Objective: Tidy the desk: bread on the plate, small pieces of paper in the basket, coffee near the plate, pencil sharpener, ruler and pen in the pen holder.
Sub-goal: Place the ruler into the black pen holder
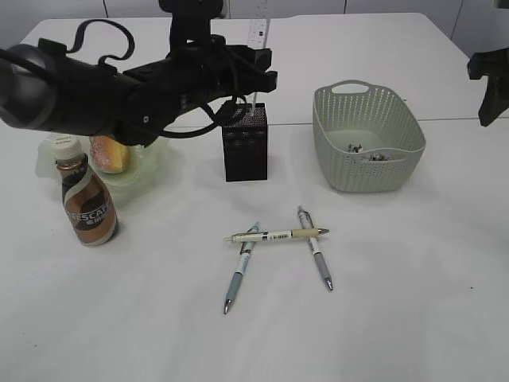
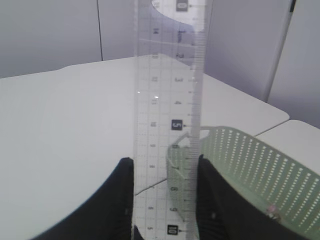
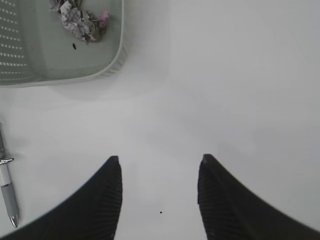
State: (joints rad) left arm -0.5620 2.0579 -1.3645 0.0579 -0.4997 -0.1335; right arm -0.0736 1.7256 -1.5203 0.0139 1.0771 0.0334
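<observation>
Exterior slants down across the table (image 1: 382, 318) — wrist views look close; all share the basket (image 1: 367, 137).

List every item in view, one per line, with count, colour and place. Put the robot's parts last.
ruler: 1, clear, upright between the left gripper's fingers, above the pen holder
pen holder: 1, black mesh, table centre
pens: 3, grey and cream, lying crossed in front of the pen holder
basket: 1, pale green, right of the pen holder
paper scraps: crumpled, grey and pink, inside the basket
coffee bottle: 1, brown with white cap, front left
bread: 1, yellowish, on the plate
plate: 1, pale green, behind the bottle
table: 1, white
left gripper: black, shut on the ruler
right gripper: black, open, empty, over bare table near the basket
</observation>
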